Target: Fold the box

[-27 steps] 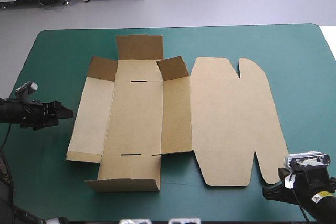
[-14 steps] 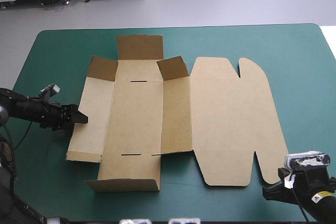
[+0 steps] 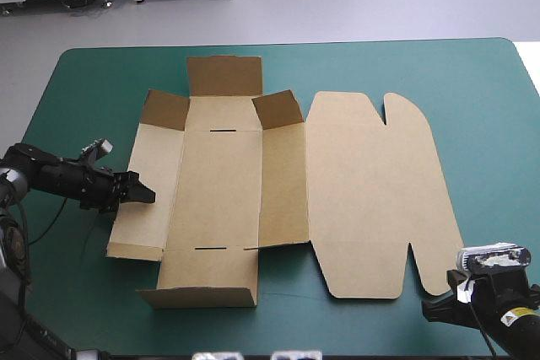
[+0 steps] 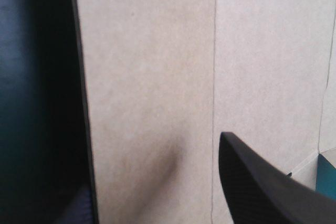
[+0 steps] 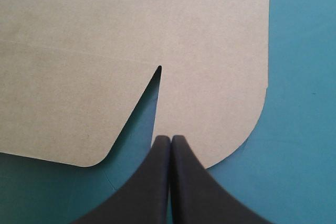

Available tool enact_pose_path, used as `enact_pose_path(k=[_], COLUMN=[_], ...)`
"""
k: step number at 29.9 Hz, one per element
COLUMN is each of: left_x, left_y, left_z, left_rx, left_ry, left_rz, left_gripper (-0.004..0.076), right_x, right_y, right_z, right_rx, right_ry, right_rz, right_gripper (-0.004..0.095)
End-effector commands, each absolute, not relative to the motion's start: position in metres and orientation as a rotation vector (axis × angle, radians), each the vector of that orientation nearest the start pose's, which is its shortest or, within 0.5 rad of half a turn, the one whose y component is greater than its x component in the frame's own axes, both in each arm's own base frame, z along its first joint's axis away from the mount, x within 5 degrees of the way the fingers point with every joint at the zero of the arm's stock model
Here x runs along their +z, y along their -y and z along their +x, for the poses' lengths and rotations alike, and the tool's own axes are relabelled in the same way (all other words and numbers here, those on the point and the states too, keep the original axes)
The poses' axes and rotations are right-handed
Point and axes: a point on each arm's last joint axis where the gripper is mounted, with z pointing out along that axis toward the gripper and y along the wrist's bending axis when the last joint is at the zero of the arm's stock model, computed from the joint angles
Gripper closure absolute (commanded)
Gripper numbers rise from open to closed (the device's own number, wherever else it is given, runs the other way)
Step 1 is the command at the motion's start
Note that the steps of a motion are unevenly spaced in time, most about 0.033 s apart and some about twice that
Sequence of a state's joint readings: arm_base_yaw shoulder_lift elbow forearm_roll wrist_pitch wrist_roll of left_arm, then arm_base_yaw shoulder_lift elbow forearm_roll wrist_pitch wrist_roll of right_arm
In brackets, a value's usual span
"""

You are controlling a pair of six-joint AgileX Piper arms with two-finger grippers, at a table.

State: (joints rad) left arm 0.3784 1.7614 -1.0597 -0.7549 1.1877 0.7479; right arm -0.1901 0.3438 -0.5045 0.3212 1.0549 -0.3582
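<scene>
Flat brown box (image 3: 221, 196), matte, creased, round-cornered

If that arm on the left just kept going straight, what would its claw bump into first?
The box: the left gripper, open, sits at the outer edge of its left panel, probably sliding onto that board next.

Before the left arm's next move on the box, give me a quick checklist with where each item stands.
1. left claw open: ok.
2. left claw at the box's left edge: ok, one finger over the left panel.
3. other finger under that panel: cannot tell.
4. left panel gripped: not ok, not yet clamped.
5. right claw shut, away from that panel: ok, at the lid's near corner.
6. lid lying flat: ok.
</scene>
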Motion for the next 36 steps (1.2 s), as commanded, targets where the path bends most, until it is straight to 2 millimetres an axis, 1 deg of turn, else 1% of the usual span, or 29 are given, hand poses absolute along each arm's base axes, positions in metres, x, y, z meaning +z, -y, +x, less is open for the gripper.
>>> enact_pose_path(k=[1,5,8,11,12,16,19,21,23,26,29,30,31,32,33,36], left_x=[0.210,0.208,0.208,0.209,0.210,0.217,0.228,0.237,0.250,0.272,0.300,0.313,0.320,0.331,0.342,0.372], left_y=[-0.046,-0.043,-0.040,-0.038,-0.038,-0.040,-0.043,-0.043,-0.041,-0.029,-0.004,0.005,0.015,0.022,0.034,0.057], left_z=[0.293,0.291,0.292,0.293,0.294,0.300,0.307,0.312,0.318,0.325,0.333,0.336,0.339,0.342,0.345,0.351], left_rx=[-1.121,-1.126,-1.128,-1.125,-1.121,-1.092,-1.054,-1.020,-0.939,-0.778,-0.655,-0.591,-0.543,-0.485,-0.405,-0.213], left_ry=[-2.803,-2.816,-2.819,-2.817,-2.813,-2.794,-2.763,-2.738,-2.730,-2.723,-2.637,-2.600,-2.572,-2.537,-2.496,-2.353], left_rz=[0.036,0.049,0.063,0.083,0.086,0.106,0.131,0.161,0.252,0.436,0.671,0.745,0.804,0.853,0.917,1.026], left_gripper=[0.0350,0.0461,0.0566,0.0718,0.0730,0.0731,0.0732,0.0733,0.0733,0.0733,0.0733,0.0733,0.0733,0.0733,0.0733,0.0733], right_x=[0.286,0.286,0.286,0.286,0.286,0.286,0.286,0.286,0.286,0.286,0.286,0.286,0.286,0.286,0.286,0.286], right_y=[-0.016,-0.016,-0.016,-0.016,-0.016,-0.016,-0.016,-0.016,-0.016,-0.016,-0.016,-0.016,-0.016,-0.016,-0.016,-0.016], right_z=[0.054,0.054,0.054,0.054,0.054,0.054,0.054,0.054,0.054,0.054,0.054,0.054,0.054,0.054,0.054,0.054], right_rx=[0.132,0.132,0.132,0.132,0.132,0.133,0.133,0.133,0.133,0.133,0.132,0.132,0.132,0.132,0.132,0.132], right_ry=[-2.253,-2.253,-2.253,-2.253,-2.253,-2.255,-2.255,-2.255,-2.255,-2.255,-2.253,-2.253,-2.253,-2.253,-2.253,-2.253], right_rz=[-0.130,-0.130,-0.130,-0.130,-0.130,-0.131,-0.131,-0.131,-0.131,-0.131,-0.130,-0.130,-0.130,-0.130,-0.130,-0.130], right_gripper=[0.0926,0.0926,0.0926,0.0926,0.0926,0.0926,0.0926,0.0926,0.0926,0.0926,0.0926,0.0926,0.0926,0.0926,0.0926,0.0926])
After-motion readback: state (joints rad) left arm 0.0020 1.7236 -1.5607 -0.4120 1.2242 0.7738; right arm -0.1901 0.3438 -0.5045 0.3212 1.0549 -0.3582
